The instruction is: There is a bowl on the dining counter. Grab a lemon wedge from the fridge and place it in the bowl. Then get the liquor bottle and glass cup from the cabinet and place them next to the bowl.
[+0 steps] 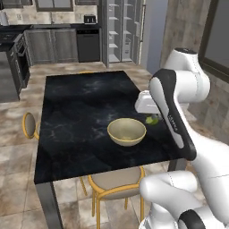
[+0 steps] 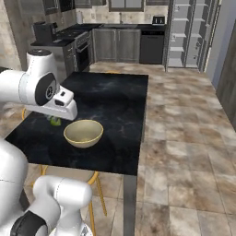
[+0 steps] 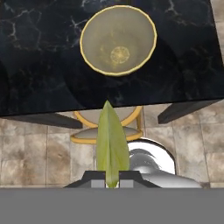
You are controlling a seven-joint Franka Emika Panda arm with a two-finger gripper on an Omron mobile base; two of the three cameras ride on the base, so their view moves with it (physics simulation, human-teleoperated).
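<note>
My gripper (image 3: pixel 112 180) is shut on the lemon wedge (image 3: pixel 112 146), a thin yellow-green sliver standing up between the dark fingertips. The pale yellow-beige bowl (image 3: pixel 118 39) sits empty on the black marbled dining counter (image 3: pixel 39 65), ahead of the wedge and apart from it. In the left base view the gripper (image 1: pixel 152 117) holds the lemon wedge (image 1: pixel 153 120) just right of the bowl (image 1: pixel 127 131), above the counter's (image 1: pixel 76 116) near right part. In the right base view the wedge (image 2: pixel 55 121) hangs left of the bowl (image 2: pixel 83 132). The liquor bottle, glass cup and cabinet are out of view.
A yellow-legged stool (image 1: pixel 114 184) is tucked under the counter's near edge, another stool (image 1: pixel 30 125) at its left side. The fridge (image 1: pixel 120 31) stands open at the back with white shelves showing. Kitchen cupboards (image 1: pixel 51 44) and an oven (image 1: pixel 20 56) line the far wall.
</note>
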